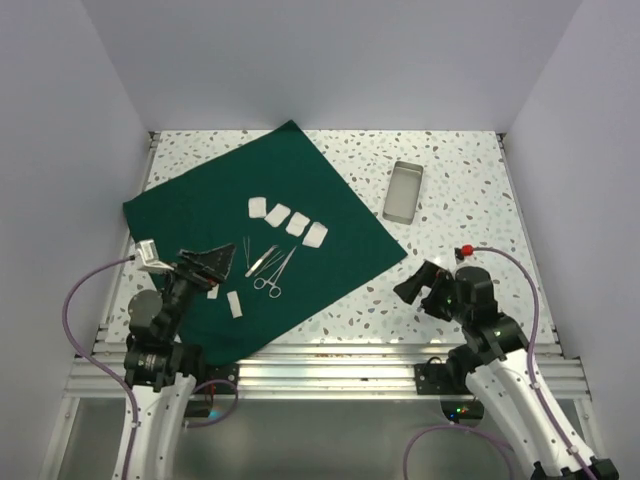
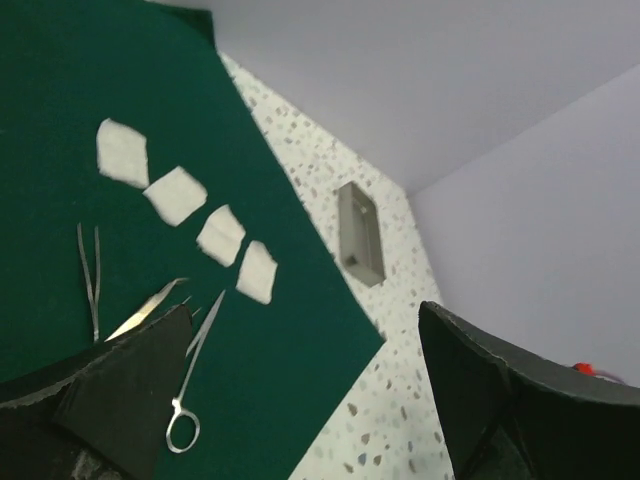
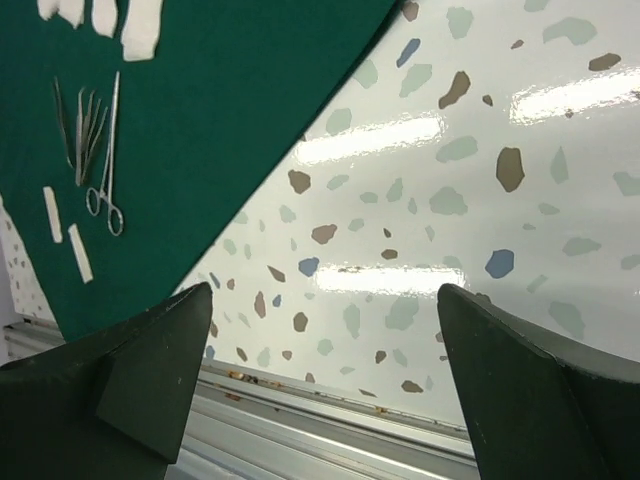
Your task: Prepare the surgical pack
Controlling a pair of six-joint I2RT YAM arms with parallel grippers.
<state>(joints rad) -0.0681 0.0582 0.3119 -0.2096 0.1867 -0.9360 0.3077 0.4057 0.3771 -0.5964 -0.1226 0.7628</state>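
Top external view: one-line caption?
Green cloth bearing four white pads, steel instruments; metal tray apart; left claw, right claw open.

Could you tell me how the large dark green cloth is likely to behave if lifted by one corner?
The large dark green square cloth lies flat on the speckled table, so it is probably floppy and would drape. The steel instruments and white pads resting on it would likely slide off.

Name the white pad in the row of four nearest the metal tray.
The pad at the row's right end, lowest in the top view; the other three step away up-left from the tray.
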